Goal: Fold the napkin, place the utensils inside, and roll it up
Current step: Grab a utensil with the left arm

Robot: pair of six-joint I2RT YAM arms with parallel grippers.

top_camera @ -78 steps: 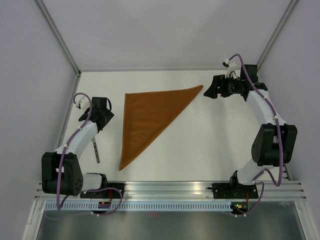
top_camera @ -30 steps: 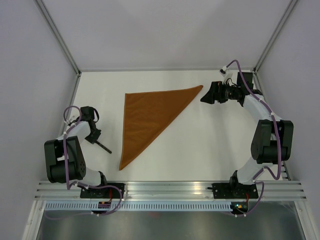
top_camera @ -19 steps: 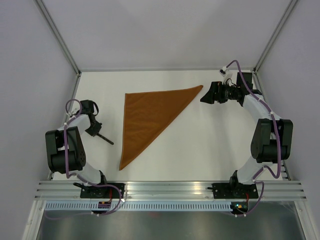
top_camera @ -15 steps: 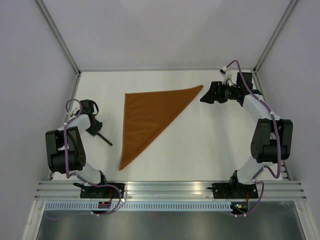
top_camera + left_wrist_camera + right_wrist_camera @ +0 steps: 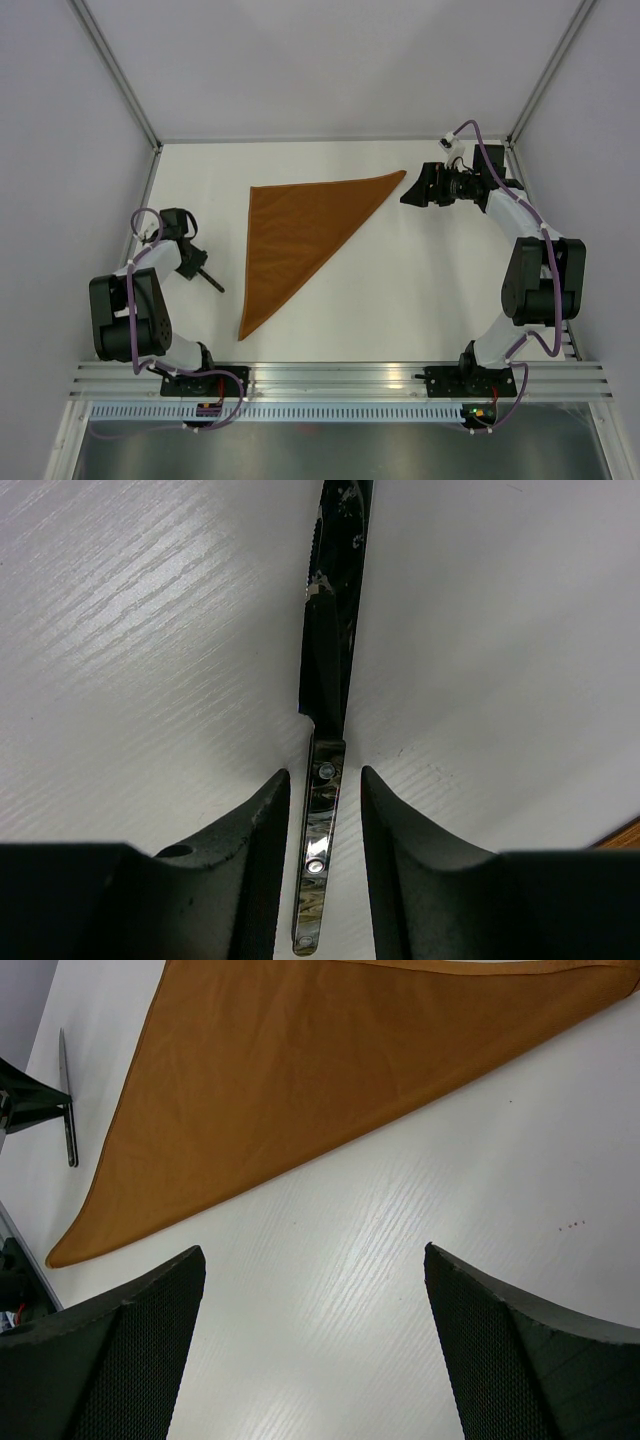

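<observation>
The rust-orange napkin lies folded into a triangle mid-table; it also shows in the right wrist view. One utensil, a grey metal knife, lies on the table left of the napkin. In the left wrist view the knife runs away from me. My left gripper straddles its riveted handle, jaws narrowly open, with bare table showing on both sides of the handle. My right gripper is wide open and empty, just off the napkin's far right corner, over bare table. No other utensil is in view.
White walls and metal frame posts close in the table on the left, back and right. A slotted rail runs along the near edge. The left arm's elbow is folded back near the left wall.
The left gripper swung the knife from lying straight to a slant nearer the napkin, then settled lower. The right gripper shifted slightly left earlier and has since stayed still.
</observation>
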